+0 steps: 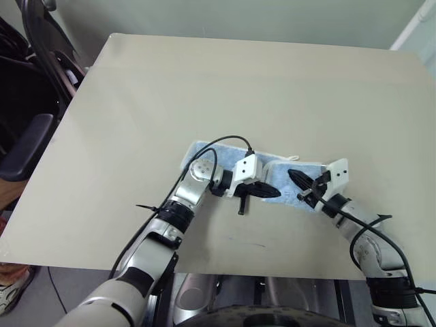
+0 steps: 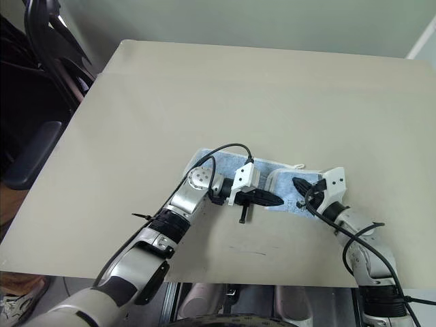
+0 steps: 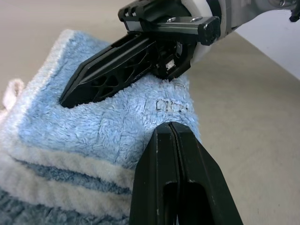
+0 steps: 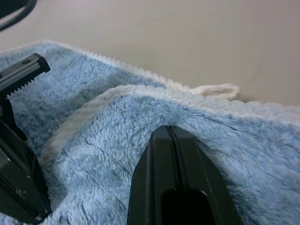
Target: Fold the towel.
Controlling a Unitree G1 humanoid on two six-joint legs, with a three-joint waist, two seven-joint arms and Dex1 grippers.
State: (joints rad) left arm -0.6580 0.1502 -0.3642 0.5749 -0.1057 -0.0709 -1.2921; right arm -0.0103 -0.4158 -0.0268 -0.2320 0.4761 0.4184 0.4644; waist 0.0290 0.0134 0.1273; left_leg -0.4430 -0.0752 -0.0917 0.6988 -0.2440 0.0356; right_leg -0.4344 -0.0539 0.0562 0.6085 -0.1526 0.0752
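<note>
Under both pincers, the towel [image 1: 279, 178]

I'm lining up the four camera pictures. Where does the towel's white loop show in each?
Left eye view: loop at the towel's far edge, between the two grippers.
Right eye view: same far edge.
Left wrist view: pale cord at the towel's edge, likely the loop.
Right wrist view: lying on the table past the fold.
Shared landmark: the towel's white edging.
</note>
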